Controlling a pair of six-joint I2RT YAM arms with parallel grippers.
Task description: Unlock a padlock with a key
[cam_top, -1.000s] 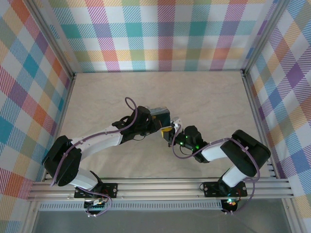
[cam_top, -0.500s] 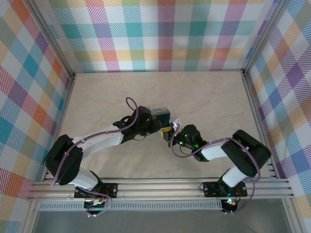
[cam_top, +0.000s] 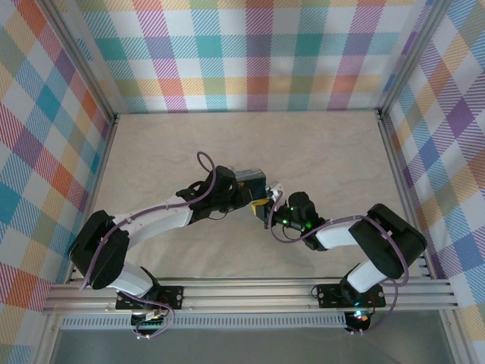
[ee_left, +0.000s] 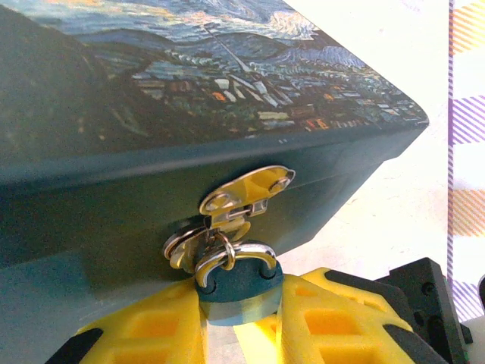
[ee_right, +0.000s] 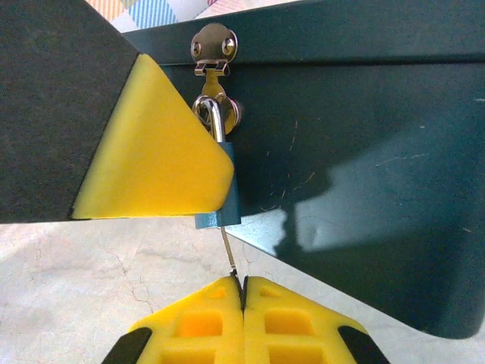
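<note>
Holding the padlock (ee_left: 238, 282), left tool (ee_left: 239, 327) faces right tool (ee_right: 242, 291) pinching the key (ee_right: 227, 255).

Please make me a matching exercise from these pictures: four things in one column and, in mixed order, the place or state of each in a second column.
1 padlock
2 key
3 tin
4 hasp

a pinched in the right claw
b painted picture on top
c held in the left claw
d silver-coloured, on the tin's side

Pairs: 1-c, 2-a, 3-b, 4-d

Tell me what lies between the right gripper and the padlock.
The key: in the right wrist view its thin shaft runs from the right gripper, jaws shut on it, up to the underside of the padlock.
</note>
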